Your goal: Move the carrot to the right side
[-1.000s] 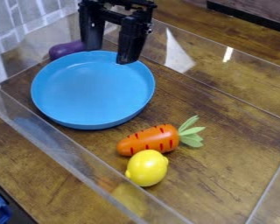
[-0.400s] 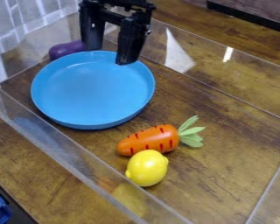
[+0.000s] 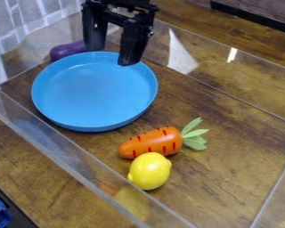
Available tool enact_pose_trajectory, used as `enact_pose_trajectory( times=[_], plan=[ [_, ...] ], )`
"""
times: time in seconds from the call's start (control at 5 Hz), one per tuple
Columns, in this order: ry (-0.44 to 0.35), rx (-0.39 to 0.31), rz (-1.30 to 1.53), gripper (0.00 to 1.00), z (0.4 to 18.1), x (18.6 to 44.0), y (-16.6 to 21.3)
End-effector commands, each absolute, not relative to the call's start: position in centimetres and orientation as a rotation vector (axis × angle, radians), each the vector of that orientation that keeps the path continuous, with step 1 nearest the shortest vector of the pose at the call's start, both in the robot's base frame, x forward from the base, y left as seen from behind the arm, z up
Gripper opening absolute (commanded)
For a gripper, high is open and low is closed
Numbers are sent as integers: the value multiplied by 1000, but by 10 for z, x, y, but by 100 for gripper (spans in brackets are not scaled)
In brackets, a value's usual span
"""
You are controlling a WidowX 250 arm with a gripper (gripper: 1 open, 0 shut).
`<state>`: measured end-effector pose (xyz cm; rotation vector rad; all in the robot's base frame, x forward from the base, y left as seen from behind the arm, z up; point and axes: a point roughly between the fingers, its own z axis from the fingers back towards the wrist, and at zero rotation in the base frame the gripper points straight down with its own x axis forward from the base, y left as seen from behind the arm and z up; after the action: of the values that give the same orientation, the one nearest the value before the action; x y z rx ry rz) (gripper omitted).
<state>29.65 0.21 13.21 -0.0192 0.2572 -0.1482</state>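
The orange toy carrot (image 3: 157, 142) lies on the wooden tabletop in the lower middle of the camera view, its light green leafy top pointing right. My gripper (image 3: 114, 52) hangs open at the top of the view, over the far rim of the blue plate, well away from the carrot. Its two dark fingers (image 3: 132, 44) stand apart with nothing between them.
A large blue plate (image 3: 76, 119) fills the left centre. A yellow lemon (image 3: 149, 170) touches the carrot's near side. A purple eggplant (image 3: 68, 51) peeks out behind the plate. Clear plastic walls (image 3: 61, 142) border the work area.
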Motion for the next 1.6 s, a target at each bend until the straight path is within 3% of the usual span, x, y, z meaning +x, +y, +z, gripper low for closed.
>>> enact_pose_trajectory(
  times=[0.0,1.4],
  plan=[
    [197,-7,-170,100,150,302,-3],
    [212,-19,-168,100,156,290,-2]
  ],
)
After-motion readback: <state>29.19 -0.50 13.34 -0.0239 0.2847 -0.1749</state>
